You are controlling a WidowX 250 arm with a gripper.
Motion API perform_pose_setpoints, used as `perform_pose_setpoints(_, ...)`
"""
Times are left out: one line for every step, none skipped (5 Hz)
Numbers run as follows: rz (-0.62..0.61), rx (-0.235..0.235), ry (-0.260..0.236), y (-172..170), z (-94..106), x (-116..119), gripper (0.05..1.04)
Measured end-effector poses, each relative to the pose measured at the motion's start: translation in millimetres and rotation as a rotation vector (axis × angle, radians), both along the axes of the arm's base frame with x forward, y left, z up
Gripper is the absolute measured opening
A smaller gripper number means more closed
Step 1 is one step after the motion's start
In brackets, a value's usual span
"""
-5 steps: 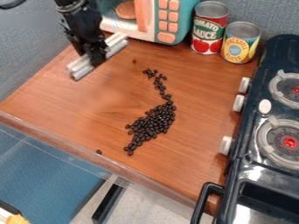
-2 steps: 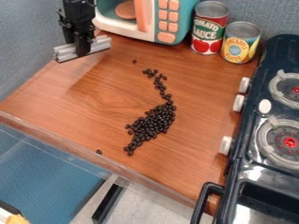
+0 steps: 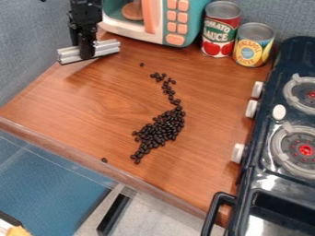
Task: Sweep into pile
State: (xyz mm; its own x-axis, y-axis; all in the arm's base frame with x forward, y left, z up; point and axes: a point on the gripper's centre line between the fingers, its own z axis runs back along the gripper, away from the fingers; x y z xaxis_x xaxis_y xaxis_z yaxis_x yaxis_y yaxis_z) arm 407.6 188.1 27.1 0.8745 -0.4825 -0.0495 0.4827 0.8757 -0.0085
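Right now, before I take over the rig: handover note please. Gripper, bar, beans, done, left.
Gripper: holding the metal bar at upper left in view, near the toy microwave. Can't tell if the bar touches the wooden counter.
Beans: main heap mid-counter, thin trail running from it toward the microwave. One stray beyond the trail, another by the front edge.
Done: most beans are together in the heap.
Left: bring in trail and both strays, tighten the heap. Front stray probably risks going over the edge if pushed outward.
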Motion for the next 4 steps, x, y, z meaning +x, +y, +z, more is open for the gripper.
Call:
perform_pose_setpoints(-0.059,-0.034,-0.021,-8,-5.1,5,0.372)
perform_pose_setpoints(-0.105,-0.047,-0.026,-23,-11.5,7,0.372)
perform_pose_setpoints(-0.152,-0.054,-0.028,-47,-12.3,3,0.372)
perform_pose_setpoints(-0.219,-0.062,-0.032,-81,-11.7,1,0.372)
